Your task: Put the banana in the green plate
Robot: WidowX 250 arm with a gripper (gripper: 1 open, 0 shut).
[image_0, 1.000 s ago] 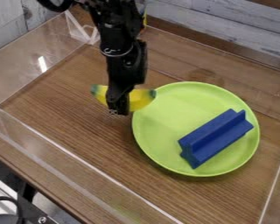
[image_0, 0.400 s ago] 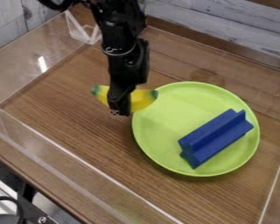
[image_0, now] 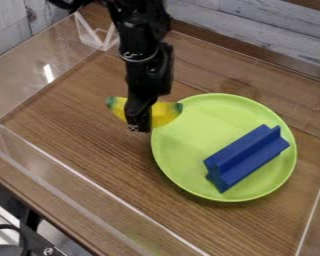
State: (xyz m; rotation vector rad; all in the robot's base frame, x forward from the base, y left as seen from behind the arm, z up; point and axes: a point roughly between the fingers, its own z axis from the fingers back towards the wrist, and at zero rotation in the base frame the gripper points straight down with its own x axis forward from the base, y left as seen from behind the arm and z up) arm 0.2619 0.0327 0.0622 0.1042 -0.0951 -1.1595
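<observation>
At the green plate's (image_0: 223, 145) left rim, the pincer (image_0: 139, 116) pointed down, clamped on the banana (image_0: 160, 114); blue block (image_0: 246, 155) lay on the plate.

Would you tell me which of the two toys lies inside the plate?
The blue block; the banana sits at the plate's left rim, under the end effector.

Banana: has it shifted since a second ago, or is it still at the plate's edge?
Yes. The banana has shifted slightly to the right at the green plate rim, with the gripper shut on it.
</observation>
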